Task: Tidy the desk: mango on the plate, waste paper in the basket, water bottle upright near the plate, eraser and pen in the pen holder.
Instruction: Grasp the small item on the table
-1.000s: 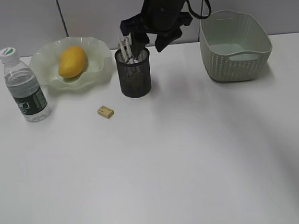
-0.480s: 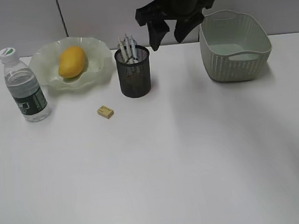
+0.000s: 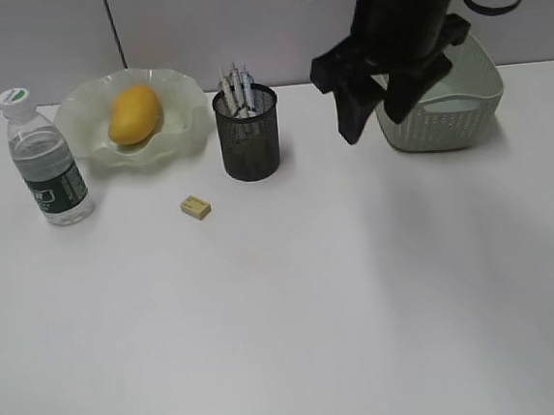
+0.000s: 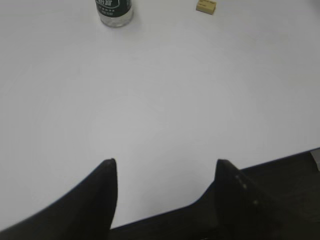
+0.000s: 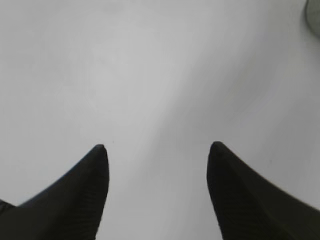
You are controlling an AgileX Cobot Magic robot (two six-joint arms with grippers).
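We can read no text anywhere. The water bottle [image 3: 48, 169] carries a dark green label [image 3: 57, 192] with pale print, seen again in the left wrist view [image 4: 113, 4], but its characters are too small and blurred to make out.

The exterior view looks down slantwise across the counter [image 3: 286, 313]; both wrist views face it, the left sharing the water bottle [image 4: 114, 10].

Mango [image 3: 134, 114] on plate [image 3: 80, 113], left of pen holder [image 3: 248, 142]; eraser [image 3: 196, 208] in front.
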